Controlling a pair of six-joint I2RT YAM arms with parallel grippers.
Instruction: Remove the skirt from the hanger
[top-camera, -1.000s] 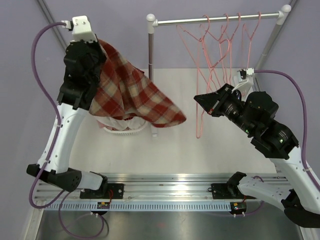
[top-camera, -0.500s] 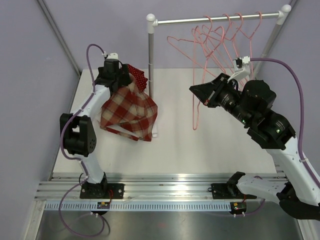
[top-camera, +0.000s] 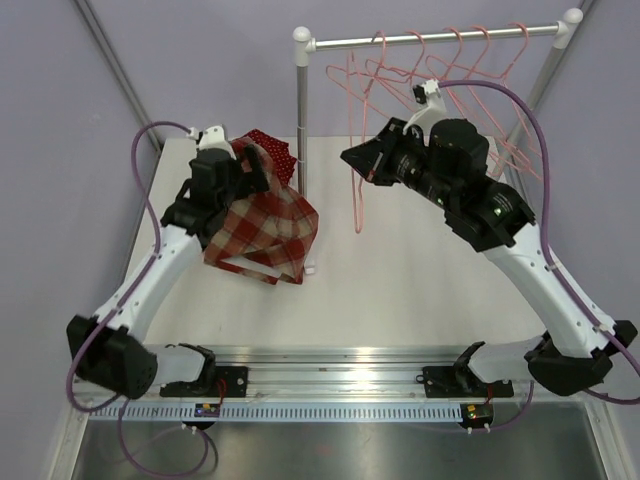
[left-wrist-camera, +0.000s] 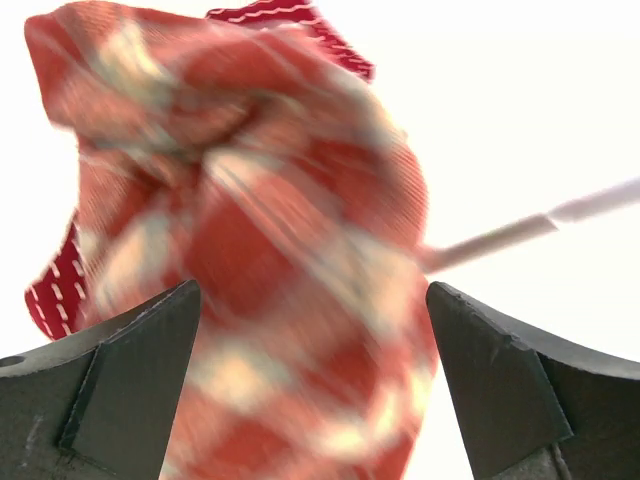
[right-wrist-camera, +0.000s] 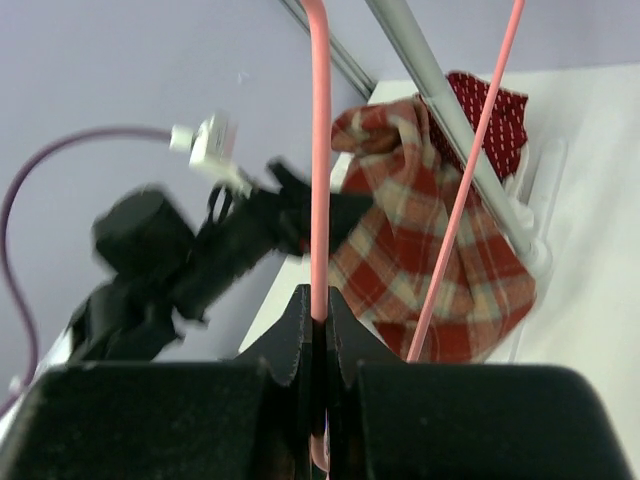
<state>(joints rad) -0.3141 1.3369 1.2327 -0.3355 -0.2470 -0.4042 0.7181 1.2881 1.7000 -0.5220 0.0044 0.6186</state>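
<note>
Because the skirt (top-camera: 262, 218) looks soft, light and limp, it slumps in a bunch just ahead of the left gripper (left-wrist-camera: 310, 300), whose jaws stand wide apart, and would best be pinched at a fold, while the right gripper (right-wrist-camera: 318, 315) is clamped on the hanger (right-wrist-camera: 320, 150).

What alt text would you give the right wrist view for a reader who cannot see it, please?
The right arm's jaws, at bottom centre, are shut on the wire of a pink hanger running straight up the frame. Behind, a red plaid skirt sits bunched by a metal rack pole, the black left arm beside it.
</note>
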